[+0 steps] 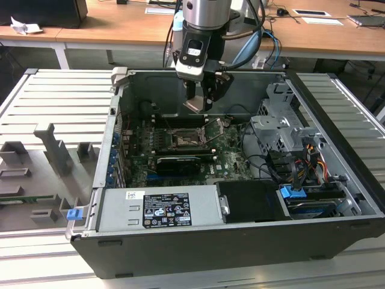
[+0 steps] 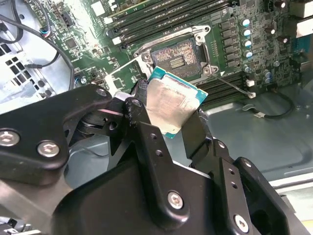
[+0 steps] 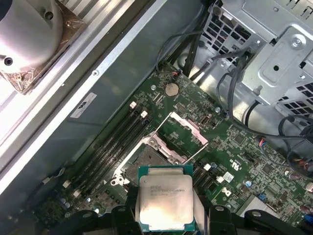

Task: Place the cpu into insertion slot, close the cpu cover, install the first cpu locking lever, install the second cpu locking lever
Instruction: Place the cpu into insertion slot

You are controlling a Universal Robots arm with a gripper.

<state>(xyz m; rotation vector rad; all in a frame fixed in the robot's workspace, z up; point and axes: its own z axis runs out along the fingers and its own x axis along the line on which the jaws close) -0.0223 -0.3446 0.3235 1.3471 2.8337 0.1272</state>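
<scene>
- In the exterior view, the jaws are hanging inside the open computer case [image 1: 180, 253] and clamping the cpu [image 1: 194, 106] by its edges. The insertion slot [image 1: 183, 142] is lying below the jaws on the green motherboard [image 1: 231, 159], well apart from the chip. The cpu cover [image 1: 212, 129] is standing raised just beside the slot. The case is resting on the ribbed worktop [image 1: 54, 96].
- In the second wrist view, the jaws are gripping the cpu [image 2: 172, 104] on two opposite sides, its silvery face turned to the camera. The chip looks angled to the board rather than parallel to it. The insertion slot [image 2: 177, 55] is lying beyond the jaw tips with nothing in it, beside rows of memory slots [image 2: 161, 19].
- In the first wrist view, the cpu [image 3: 165, 201] is sitting between the jaws and the insertion slot [image 3: 145, 157] is lying just ahead of them. The cpu cover [image 3: 179, 134] is standing open farther ahead, clear of the recess.
- By my judgement the placing step is under way, with the chip not yet seated. Doing it well is calling for three things: levelling the chip to the board, squaring its edges with the socket rim, and centring the recess directly under the jaws. The release should be gentle — no pressing, no sliding — since the socket contacts probably bend easily.
</scene>
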